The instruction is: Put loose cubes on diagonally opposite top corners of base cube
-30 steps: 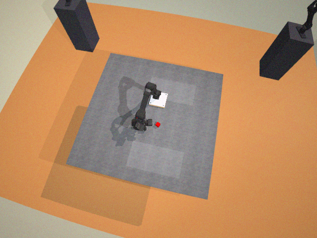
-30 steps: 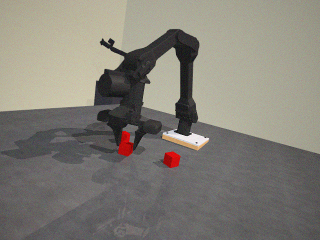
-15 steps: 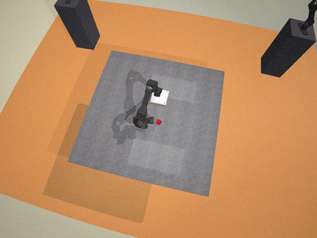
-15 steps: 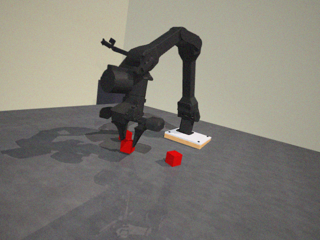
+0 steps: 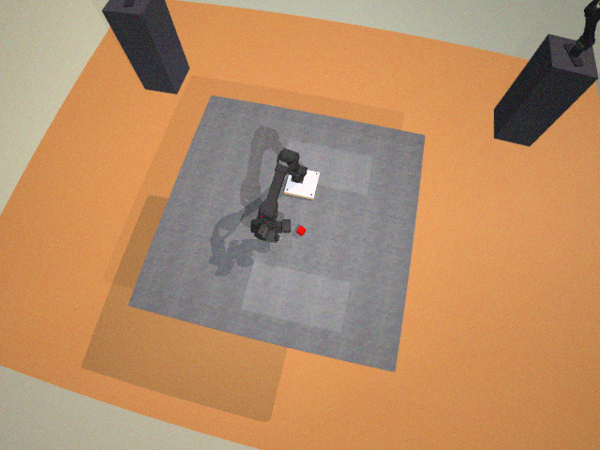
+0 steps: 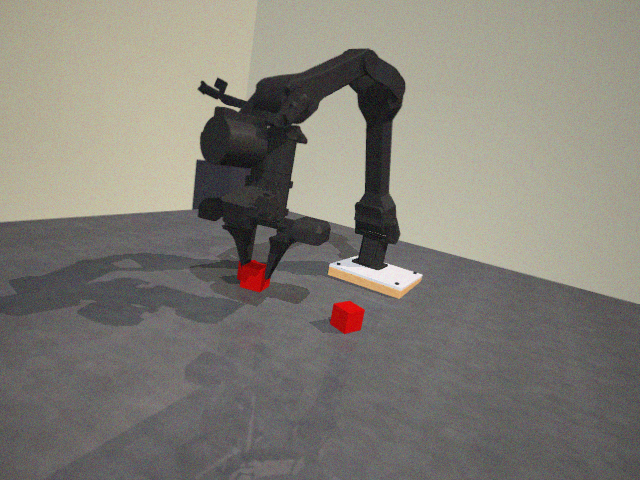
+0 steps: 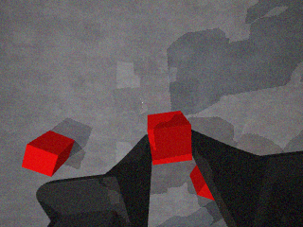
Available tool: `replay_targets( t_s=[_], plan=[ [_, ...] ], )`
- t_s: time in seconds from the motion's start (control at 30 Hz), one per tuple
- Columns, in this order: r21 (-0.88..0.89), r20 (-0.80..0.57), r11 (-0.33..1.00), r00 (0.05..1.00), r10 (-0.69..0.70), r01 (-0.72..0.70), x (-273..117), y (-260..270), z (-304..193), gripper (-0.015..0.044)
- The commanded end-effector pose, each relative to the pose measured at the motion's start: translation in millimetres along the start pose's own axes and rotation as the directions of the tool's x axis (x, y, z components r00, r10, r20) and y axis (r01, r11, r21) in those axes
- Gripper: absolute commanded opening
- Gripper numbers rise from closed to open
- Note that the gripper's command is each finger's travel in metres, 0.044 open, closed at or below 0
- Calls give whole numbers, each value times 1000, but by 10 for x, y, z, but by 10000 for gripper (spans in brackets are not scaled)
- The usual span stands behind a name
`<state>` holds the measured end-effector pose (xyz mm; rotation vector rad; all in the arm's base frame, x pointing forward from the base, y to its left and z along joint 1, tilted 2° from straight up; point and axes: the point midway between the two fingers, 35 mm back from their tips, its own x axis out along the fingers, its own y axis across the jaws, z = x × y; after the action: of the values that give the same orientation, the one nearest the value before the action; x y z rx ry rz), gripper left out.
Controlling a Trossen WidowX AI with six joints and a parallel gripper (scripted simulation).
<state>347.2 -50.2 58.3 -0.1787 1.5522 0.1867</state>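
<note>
Three red cubes look alike; I cannot tell by looks which is the base cube. My gripper (image 6: 258,272) (image 7: 168,136) points down and is shut on one red cube (image 6: 251,280) (image 7: 169,146), a finger on each side, and holds it a little above the table. A second cube (image 5: 301,230) (image 6: 347,316) (image 7: 46,155) stands apart on the table, to the left in the wrist view. A third cube (image 7: 201,184) is partly hidden behind the right finger in the wrist view; in the exterior view the held cube and fingers hide it. Only a red speck shows beside the arm in the top view.
The arm stands on a white base plate (image 5: 303,190) (image 6: 395,273) behind the cubes. The grey table top (image 5: 367,251) (image 6: 413,392) lies around them. Two dark pillars (image 5: 150,52) (image 5: 537,97) stand beyond the table in the top view. Arm shadows cross the table.
</note>
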Motion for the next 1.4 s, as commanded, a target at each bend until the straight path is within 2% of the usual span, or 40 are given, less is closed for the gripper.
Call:
replay_targets(
  t_s=[0.0,1.37],
  plan=[
    [0,10,1000,1000,0,0,-98,-6,17,105],
    [-7,-20,1000,1000,9,-9,-751,-18,-61,105]
  ],
)
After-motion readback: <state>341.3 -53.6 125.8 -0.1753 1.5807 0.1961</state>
